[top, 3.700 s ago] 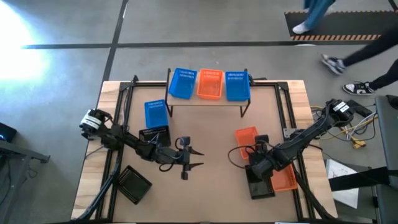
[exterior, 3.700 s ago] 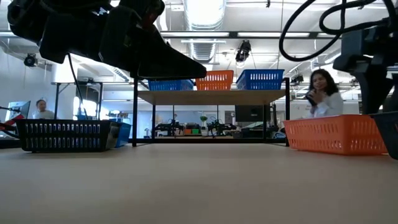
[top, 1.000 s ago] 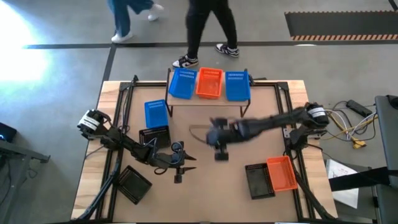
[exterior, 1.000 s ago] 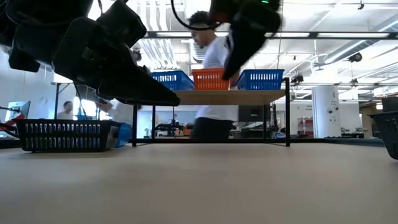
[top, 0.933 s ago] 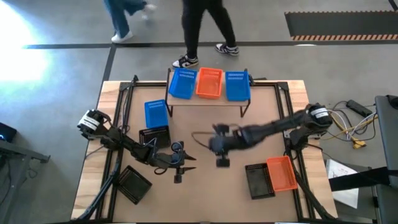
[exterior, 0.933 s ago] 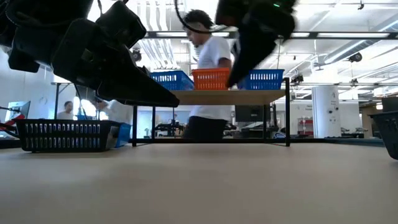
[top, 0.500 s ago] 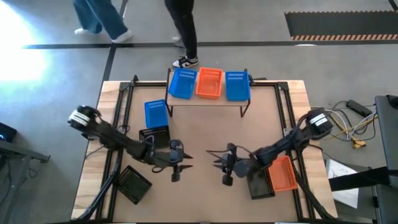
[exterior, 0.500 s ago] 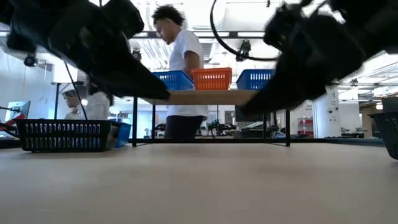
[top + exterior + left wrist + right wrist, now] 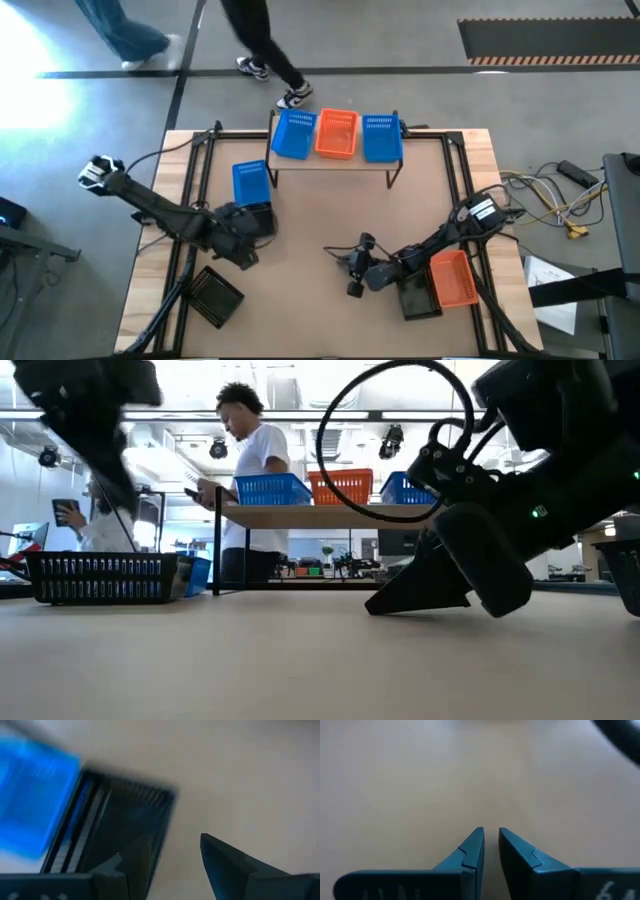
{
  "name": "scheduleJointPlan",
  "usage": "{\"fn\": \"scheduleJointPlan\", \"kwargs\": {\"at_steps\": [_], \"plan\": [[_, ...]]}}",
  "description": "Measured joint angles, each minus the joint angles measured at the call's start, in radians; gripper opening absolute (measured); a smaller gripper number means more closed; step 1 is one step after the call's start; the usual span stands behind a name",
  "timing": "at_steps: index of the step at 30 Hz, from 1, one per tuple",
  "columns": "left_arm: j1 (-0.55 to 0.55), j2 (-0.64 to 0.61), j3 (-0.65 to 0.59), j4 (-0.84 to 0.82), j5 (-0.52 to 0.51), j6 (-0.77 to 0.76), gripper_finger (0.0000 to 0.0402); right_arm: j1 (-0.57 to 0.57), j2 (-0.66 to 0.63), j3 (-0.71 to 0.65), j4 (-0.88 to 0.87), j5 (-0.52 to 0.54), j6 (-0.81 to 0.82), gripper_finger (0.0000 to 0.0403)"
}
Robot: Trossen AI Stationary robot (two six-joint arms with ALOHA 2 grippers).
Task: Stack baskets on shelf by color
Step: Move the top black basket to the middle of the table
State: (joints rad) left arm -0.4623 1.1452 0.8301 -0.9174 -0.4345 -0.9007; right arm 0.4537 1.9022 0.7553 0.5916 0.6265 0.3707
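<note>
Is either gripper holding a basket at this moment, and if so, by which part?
Nothing is held. The right gripper hovers over bare tabletop with only a narrow empty gap between its fingers. The left gripper is open above the black perforated plastic basket, gripping nothing.

The shelf (image 9: 335, 168) holds 2 blue baskets (image 9: 293, 134) flanking 1 orange basket (image 9: 337, 134) on the table (image 9: 320, 210).

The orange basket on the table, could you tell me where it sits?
High view: the orange basket sits on the table's right side, beside a black basket.

Three baskets (image 9: 337, 135) side by side on shelf (image 9: 330, 164).
</note>
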Motion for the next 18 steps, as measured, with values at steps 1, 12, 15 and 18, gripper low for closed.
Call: {"fn": "scheduleJointPlan", "kwargs": {"at_steps": [1, 12, 15, 18], "plan": [[-0.005, -0.015, -0.010, -0.040, 0.017, -0.053, 0.0157, 0.005, 0.004, 0.003, 0.001, -0.001, -0.008, 0.0054], [-0.055, -0.036, -0.050, -0.134, 0.221, -0.166, 0.0157, 0.033, -0.059, -0.008, -0.072, 0.001, -0.089, 0.0054], [-0.057, -0.001, -0.052, -0.177, 0.242, -0.172, 0.0157, 0.033, -0.059, -0.008, -0.072, 0.002, -0.091, 0.0054], [-0.057, 0.039, -0.069, -0.155, 0.202, -0.226, 0.0157, 0.033, -0.058, -0.008, -0.069, 0.002, -0.090, 0.0054]]}}
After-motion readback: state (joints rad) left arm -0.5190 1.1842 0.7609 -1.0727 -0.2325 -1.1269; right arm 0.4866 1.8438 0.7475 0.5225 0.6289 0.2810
